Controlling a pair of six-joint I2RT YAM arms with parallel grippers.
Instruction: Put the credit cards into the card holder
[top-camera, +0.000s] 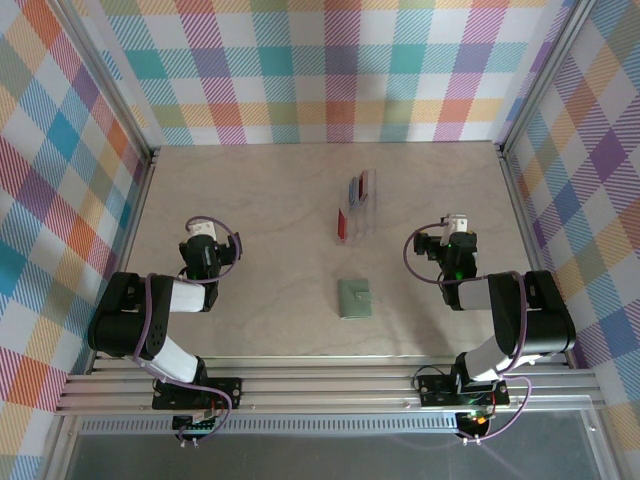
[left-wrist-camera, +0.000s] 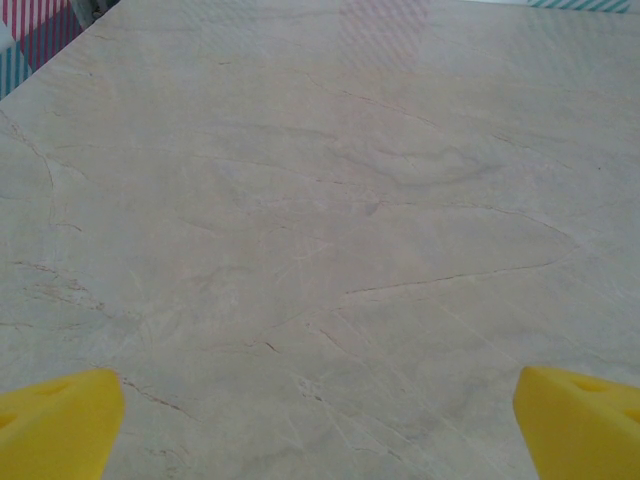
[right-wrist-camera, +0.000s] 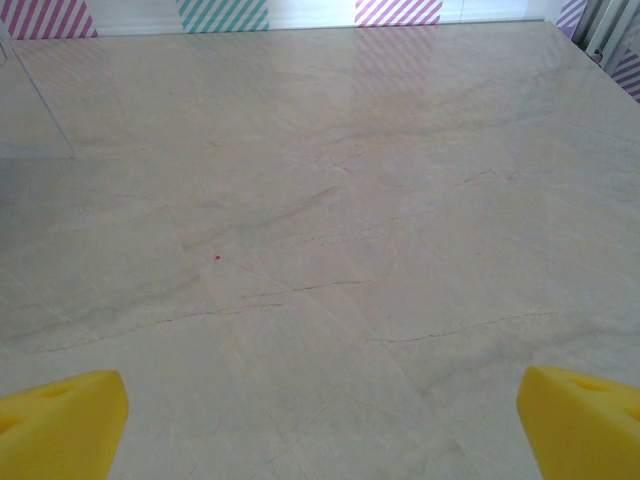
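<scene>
At centre of table (top-camera: 250, 190): card holder (top-camera: 355, 298), credit cards (top-camera: 352, 205) at its 12 o'clock
Left pincer (top-camera: 203, 230) at 9, right pincer (top-camera: 458, 224) at 3 o'clock, both spread wide, holding nothing

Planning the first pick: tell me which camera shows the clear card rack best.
Top external: the whole rack shows, credit cards standing in it. Right wrist catches what looks like its clear edge, far left.

The sage-green card holder (top-camera: 354, 298) lies flat and closed between the left gripper (top-camera: 203, 228) and the right gripper (top-camera: 457, 222), nearer the right one and slightly behind both. The credit cards (top-camera: 341, 224) stand on edge beyond the fingertips, a red one nearest and a blue card (top-camera: 352, 188) farther out.
</scene>
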